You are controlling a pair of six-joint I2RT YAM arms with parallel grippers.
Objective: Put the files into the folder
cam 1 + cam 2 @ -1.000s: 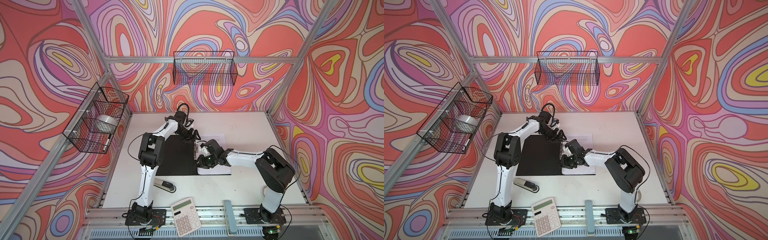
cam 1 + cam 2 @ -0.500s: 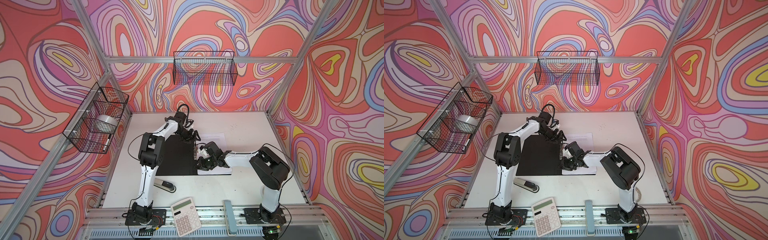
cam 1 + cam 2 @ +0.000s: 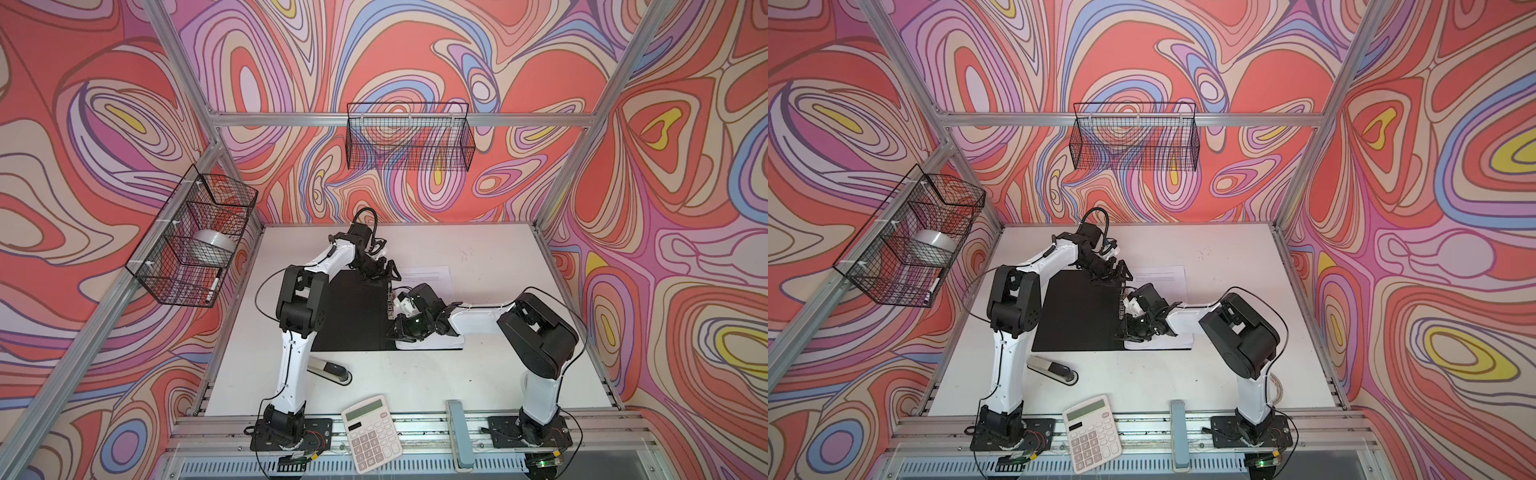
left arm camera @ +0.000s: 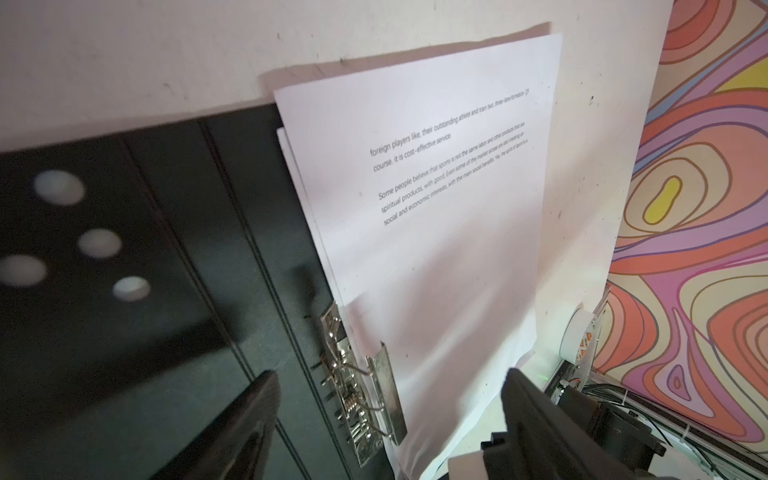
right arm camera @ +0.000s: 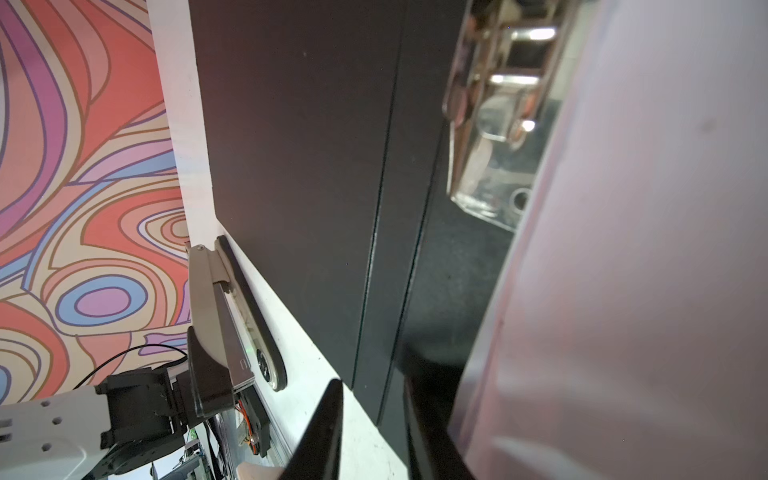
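Paper sheets (image 4: 436, 249) lie on the right half of the open folder (image 3: 353, 316), against its metal clip (image 4: 365, 399); left gripper (image 4: 388, 376) hovers over the folder's far end, jaws spread wide, holding nothing; right gripper (image 5: 370, 380) sits at the folder's near edge, jaws nearly together; whether they pinch it, I cannot tell.

The folder (image 3: 353, 316) lies on the worktop (image 3: 478, 374) — the files (image 3: 432, 275) on its right half. A stapler (image 3: 330, 369) and calculator (image 3: 371, 432) lie before it.

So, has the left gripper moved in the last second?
No. The left gripper still hovers open over the far spine end of the folder.
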